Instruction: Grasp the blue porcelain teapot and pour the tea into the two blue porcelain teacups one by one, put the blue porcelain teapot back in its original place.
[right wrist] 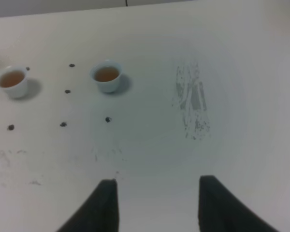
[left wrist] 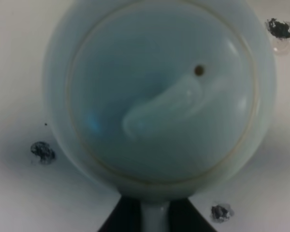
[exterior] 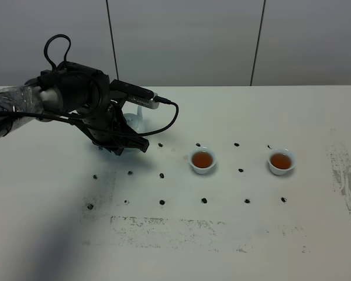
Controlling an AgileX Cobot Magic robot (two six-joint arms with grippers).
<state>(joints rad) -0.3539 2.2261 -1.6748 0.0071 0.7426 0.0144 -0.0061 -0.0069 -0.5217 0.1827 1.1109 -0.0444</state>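
Observation:
The blue porcelain teapot [left wrist: 159, 96] fills the left wrist view from above, with its lid and knob showing. In the exterior view only a pale part of it [exterior: 135, 120] shows behind the left arm, at the table's left. My left gripper [exterior: 126, 143] [left wrist: 154, 220] is shut on the teapot's handle, one dark finger on each side. The teapot is low at the table surface. The two blue porcelain teacups [exterior: 202, 160] [exterior: 281, 161] stand upright to its right, both holding amber tea. They also show in the right wrist view [right wrist: 12, 81] [right wrist: 107, 76]. My right gripper [right wrist: 157, 203] is open and empty, out of the exterior view.
The white table [exterior: 234, 234] carries a grid of small black dots [exterior: 162, 202] and grey scuff marks at the front [exterior: 164, 225] and far right [exterior: 345, 172]. A black cable [exterior: 164, 126] loops from the left arm. A grey panelled wall stands behind.

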